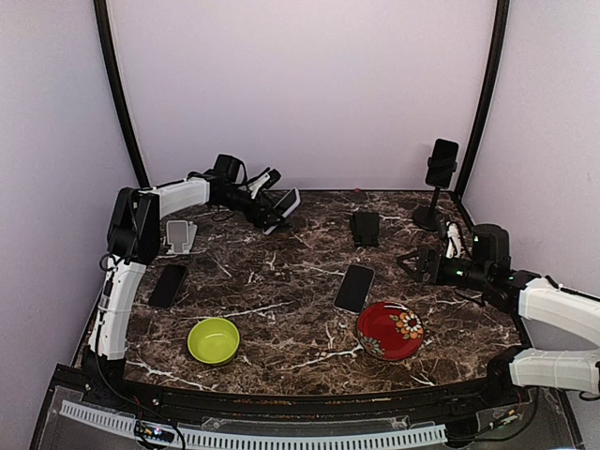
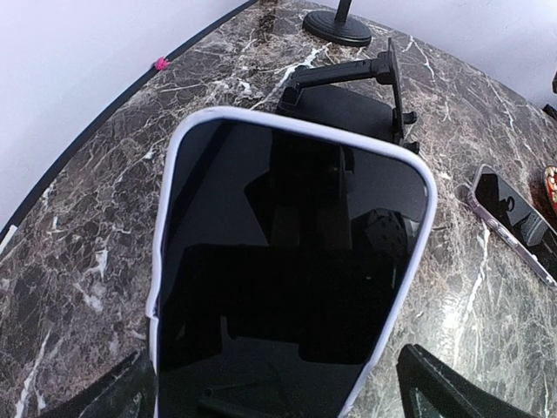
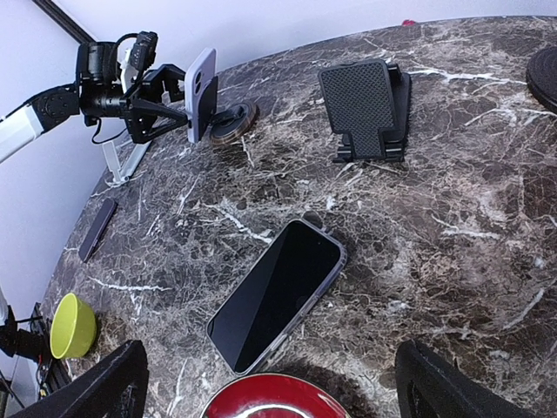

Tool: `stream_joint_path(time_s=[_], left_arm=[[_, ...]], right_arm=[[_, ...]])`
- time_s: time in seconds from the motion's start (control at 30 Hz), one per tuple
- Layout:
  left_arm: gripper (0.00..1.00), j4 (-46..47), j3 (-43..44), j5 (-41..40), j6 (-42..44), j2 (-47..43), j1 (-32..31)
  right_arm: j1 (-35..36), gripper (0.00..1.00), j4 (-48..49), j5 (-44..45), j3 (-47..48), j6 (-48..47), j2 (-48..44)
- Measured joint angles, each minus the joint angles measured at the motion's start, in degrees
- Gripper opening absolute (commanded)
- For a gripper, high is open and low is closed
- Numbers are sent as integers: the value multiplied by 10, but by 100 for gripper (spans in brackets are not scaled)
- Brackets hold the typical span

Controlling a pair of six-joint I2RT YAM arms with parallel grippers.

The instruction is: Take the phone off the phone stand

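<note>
Phone (image 2: 287,279) sits between left arm's (image 1: 183,194) parted jaws.

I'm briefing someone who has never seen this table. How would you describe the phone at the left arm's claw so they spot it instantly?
Look to the table's back left, where the left claw sits open. Between its fingers a phone stands propped on a round-based stand. Its pale lilac-white case sets it apart; the nearby dark phone lies flat.
</note>
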Motion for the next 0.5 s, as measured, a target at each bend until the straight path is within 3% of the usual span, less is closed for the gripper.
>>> stream_joint_path(time_s=[0.5], left_arm=[[99, 9, 26, 5, 26, 11, -3]], right_arm=[[0, 99, 0, 0, 0, 0, 16]])
